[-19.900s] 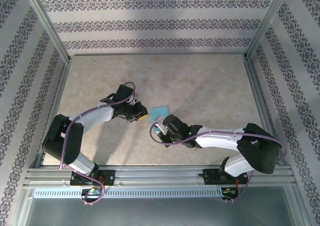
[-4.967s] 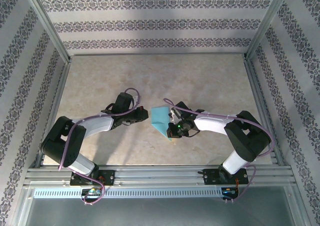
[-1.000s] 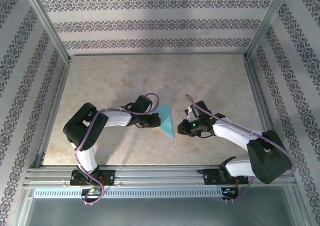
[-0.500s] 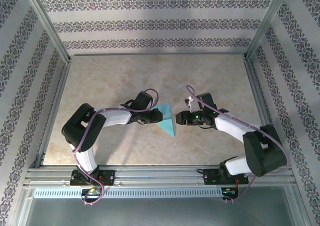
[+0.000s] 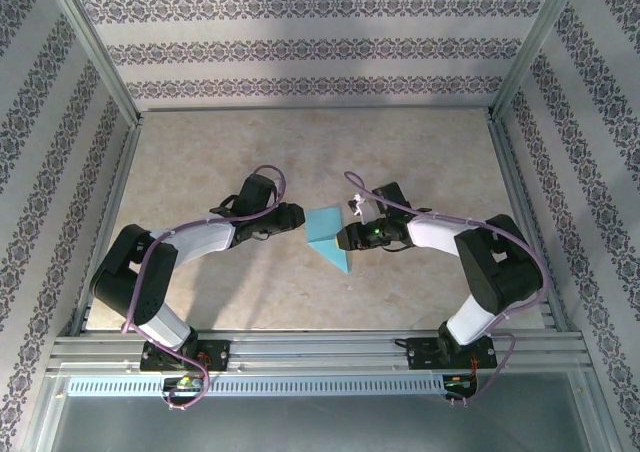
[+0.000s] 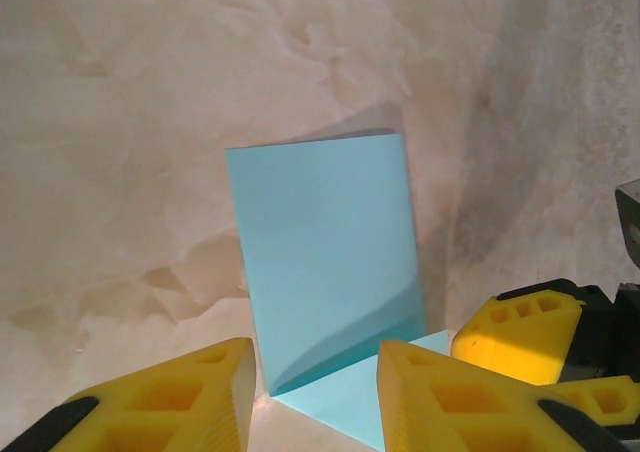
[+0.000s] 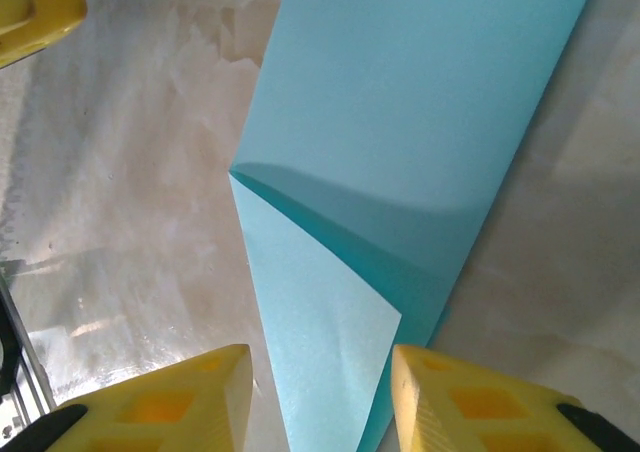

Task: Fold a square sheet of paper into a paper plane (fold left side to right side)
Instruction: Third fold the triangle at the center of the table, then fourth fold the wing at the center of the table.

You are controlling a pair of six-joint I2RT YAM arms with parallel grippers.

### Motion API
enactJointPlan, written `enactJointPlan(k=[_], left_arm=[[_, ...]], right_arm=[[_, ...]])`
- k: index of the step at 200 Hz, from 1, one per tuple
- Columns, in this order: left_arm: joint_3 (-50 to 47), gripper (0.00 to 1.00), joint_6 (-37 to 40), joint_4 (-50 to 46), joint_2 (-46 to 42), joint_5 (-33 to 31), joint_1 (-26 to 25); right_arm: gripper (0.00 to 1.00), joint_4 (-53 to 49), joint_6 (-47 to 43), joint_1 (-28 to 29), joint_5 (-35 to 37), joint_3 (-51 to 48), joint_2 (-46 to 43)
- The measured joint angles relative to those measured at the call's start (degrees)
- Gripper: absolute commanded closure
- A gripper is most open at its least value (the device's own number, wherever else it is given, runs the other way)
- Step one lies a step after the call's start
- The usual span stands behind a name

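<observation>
Since half a second earlier, the left tool point(image 5: 293, 218) had backed off toward the upper left and away from the paper's edge, while the right tool point(image 5: 343, 238) had closed in on its right side. The square sheet of paper point(image 5: 326, 230) lay on the surface point(image 5: 420, 152) at the middle of the top view, between the two tools and already partly folded.

Both tools stood spread. In each wrist view the yellow fingers sat well apart with blue paper in the gap, so neither was pinching it.

The sheet looked very light, thin and limp. It should crease readily and slide on the smooth surface if pushed from one side only. In the left wrist view one panel seemed lifted off the surface, with a shadow behind it, so the fold probably needed pressing flat. A free edge or corner looked like the best place to take hold, with the other tool pinning the layers close to the crease.

In the top view the shape's long axis ran from a broad end at upper left to a narrow point at lower right, and that point faced the bottom of the frame.
</observation>
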Motion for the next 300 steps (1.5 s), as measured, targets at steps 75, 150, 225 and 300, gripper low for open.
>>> enactJointPlan(k=[75, 150, 225, 300], left_arm=[[0.0, 0.61, -0.1, -0.1, 0.0, -0.1, 0.1], [0.0, 0.61, -0.1, -0.3, -0.4, -0.3, 0.4], [-0.8, 0.54, -1.4, 0.5, -0.4, 0.4, 0.9], [-1.4, 0.55, -5.7, 7.1, 1.9, 6.1, 1.9]], right_arm=[[0.58, 1.0, -0.3, 0.0, -0.5, 0.3, 1.7], [0.67, 1.7, -0.4, 0.0, -0.2, 0.4, 2.0], [1.00, 1.6, -0.2, -0.9, -1.2, 0.8, 0.1], [1.00, 2.6, 0.9, -3.1, -3.2, -0.7, -5.7]])
